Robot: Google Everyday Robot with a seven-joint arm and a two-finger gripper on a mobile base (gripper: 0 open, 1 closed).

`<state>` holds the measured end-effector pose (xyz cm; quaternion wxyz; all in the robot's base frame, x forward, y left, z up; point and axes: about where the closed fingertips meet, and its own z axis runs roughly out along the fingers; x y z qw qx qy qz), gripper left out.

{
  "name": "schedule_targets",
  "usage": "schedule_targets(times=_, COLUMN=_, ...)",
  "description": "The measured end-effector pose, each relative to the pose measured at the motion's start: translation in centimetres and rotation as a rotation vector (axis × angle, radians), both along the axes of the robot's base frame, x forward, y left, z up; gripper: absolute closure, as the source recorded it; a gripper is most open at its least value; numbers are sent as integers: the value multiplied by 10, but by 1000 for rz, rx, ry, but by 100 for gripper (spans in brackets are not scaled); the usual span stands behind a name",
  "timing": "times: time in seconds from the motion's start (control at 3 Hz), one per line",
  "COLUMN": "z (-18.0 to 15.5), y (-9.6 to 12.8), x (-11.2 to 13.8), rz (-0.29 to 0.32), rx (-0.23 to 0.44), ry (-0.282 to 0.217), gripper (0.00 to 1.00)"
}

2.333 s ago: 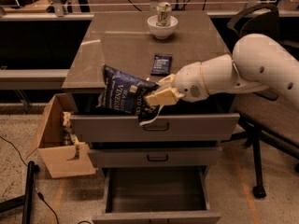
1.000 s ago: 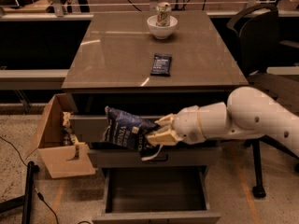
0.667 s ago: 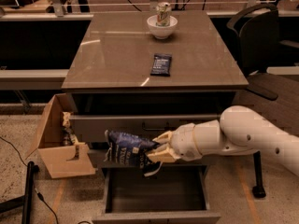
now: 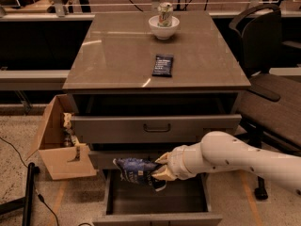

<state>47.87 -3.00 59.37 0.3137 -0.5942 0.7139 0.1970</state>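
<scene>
My white arm reaches in from the right, low in front of the drawer cabinet. The gripper [image 4: 159, 168] is shut on a dark blue chip bag [image 4: 135, 170], which hangs crumpled just above the open bottom drawer [image 4: 155, 197]. The bag sits at the drawer's left half, below the slightly open middle drawer front. The top drawer [image 4: 155, 127] stands pulled out a little.
On the tabletop [image 4: 117, 55] lie a dark snack bar [image 4: 162, 65] and a white bowl [image 4: 163, 28] holding a can [image 4: 164, 13]. An open cardboard box [image 4: 59, 142] stands at the left of the cabinet. A black office chair [image 4: 268, 79] is on the right.
The arm has come down with the chip bag, from the top drawer's level past the middle drawer to just above the open bottom drawer.
</scene>
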Motion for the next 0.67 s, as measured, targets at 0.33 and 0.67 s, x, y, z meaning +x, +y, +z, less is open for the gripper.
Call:
schedule_targets(times=0.33, z=-3, y=0, x=7, rz=-6, rx=-13, ry=-24, gripper=100)
schedule_targets(times=0.67, z=-37, y=-9, x=1, rz=-14, rx=-42, ry=1, gripper=100)
